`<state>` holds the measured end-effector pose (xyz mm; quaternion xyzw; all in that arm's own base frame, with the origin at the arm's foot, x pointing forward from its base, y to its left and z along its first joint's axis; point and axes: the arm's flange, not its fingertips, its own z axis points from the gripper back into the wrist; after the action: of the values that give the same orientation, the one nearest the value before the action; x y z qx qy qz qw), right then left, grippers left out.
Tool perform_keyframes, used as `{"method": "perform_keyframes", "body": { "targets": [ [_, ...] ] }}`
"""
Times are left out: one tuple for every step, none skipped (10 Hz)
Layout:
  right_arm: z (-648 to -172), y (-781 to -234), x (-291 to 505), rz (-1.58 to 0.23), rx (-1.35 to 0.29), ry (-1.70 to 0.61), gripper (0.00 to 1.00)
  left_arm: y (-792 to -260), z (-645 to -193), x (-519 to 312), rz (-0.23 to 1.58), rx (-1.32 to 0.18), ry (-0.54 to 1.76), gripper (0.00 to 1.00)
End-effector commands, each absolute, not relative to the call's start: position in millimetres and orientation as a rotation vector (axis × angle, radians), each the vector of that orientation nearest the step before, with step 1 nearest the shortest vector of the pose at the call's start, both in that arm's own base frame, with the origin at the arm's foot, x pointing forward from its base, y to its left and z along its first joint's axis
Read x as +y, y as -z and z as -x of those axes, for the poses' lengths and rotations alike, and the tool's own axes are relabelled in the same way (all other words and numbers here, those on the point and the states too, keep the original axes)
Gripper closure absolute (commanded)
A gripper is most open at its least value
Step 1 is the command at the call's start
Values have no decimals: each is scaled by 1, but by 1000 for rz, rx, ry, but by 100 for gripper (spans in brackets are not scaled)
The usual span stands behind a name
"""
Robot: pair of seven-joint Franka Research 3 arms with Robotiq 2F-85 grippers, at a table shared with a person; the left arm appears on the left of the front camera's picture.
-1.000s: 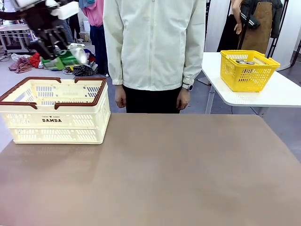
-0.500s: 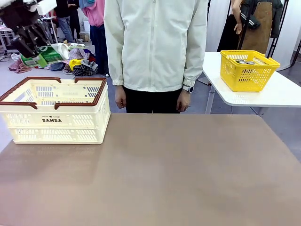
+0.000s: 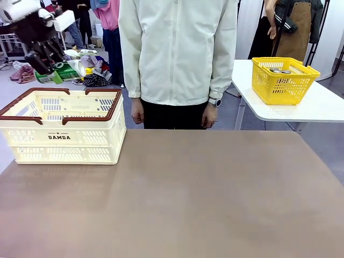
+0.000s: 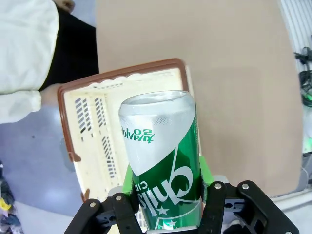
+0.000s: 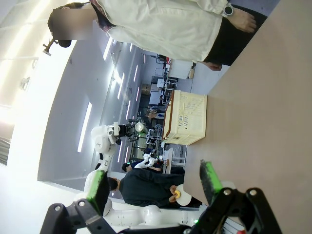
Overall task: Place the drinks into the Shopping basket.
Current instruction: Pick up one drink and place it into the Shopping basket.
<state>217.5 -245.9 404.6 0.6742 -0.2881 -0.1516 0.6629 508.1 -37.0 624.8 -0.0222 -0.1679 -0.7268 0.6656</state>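
**Green can over basket: drop risks**

Clamping green can [image 4: 163, 156] in left gripper [image 4: 165, 176], pads pinching its lower body, silver top pointing away from the wrist. Hanging high in the front view: left gripper [image 3: 47, 63] and can [image 3: 68, 70] up behind the far-left corner of the basket [image 3: 115, 106], well clear of the rim, can lying nearly sideways. Looking down along the fingers: basket [image 4: 122, 75] lying beneath, can top overlapping the wall next to the open bench [image 4: 234, 73]. Not managing to tell whether sitting over the interior or over the rim. Keeping right gripper [image 5: 153, 185] wide apart, carrying nothing.

Judging the risks:
- Letting go from this height: likely denting or bouncing the can, possibly out over the rim.
- Releasing off-centre: likely clipping the rim and sending the can to the floor, with the basket at the bench's left end.
- Gripping near one end only: risking a pivot in the pads while lowering.
- Lowering tilted: risking a finger catching the rim.
- Working close to the person [image 3: 177, 48] at the far side, hands hanging down, not reaching in.
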Motion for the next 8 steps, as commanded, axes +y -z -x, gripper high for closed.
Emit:
{"method": "perform_keyframes", "body": {
  "targets": [
    [-218, -410, -247, -1530, -655, 341, 0, -590, -554, -31, 21, -382, 1685, 100],
    [-218, -410, -247, -1530, -655, 341, 0, -570, -569, -27, 19, -369, 1679, 100],
    [-218, -410, -247, -1530, -655, 341, 0, -550, -584, -24, 8, -350, 1672, 100],
    [-218, -410, -247, -1530, -655, 341, 0, -529, -598, -21, 19, -317, 1659, 100],
    [-218, -410, -247, -1530, -655, 341, 0, -507, -613, -19, 39, -289, 1630, 100],
    [-218, -410, -247, -1530, -655, 341, 0, -484, -626, -17, 91, -260, 1617, 100],
    [-218, -410, -247, -1530, -655, 341, 0, -464, -633, -17, 87, -230, 1596, 100],
    [-218, -410, -247, -1530, -655, 341, 0, -444, -638, -17, 98, -204, 1569, 100]
  ]
}}
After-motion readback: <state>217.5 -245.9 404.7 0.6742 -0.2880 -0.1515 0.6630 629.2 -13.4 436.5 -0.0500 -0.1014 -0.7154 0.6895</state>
